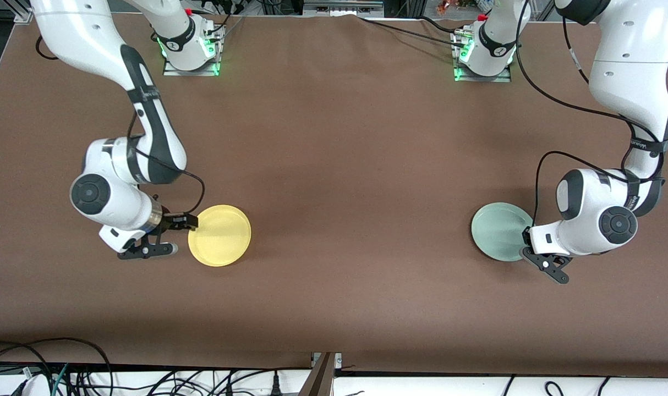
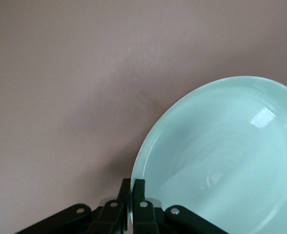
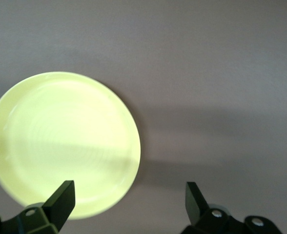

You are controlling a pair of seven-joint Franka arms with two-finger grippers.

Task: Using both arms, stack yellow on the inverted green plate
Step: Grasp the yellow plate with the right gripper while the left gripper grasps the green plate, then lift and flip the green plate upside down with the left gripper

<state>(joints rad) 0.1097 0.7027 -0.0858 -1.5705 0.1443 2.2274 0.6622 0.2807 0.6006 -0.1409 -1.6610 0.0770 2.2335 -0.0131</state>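
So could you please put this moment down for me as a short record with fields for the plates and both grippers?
green plate: right side up on the table, toward the left arm's end
yellow plate: right side up, toward the right arm's end
left gripper: shut on the green plate's rim
right gripper: open, well above the table by the yellow plate's edge, one finger over its rim, not gripping
stacking: not yet done; plates well apart

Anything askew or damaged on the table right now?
Nothing stands out. Left gripper is shut on the green plate rim; right gripper is open beside the yellow plate. Both plates look intact, hollow side up.
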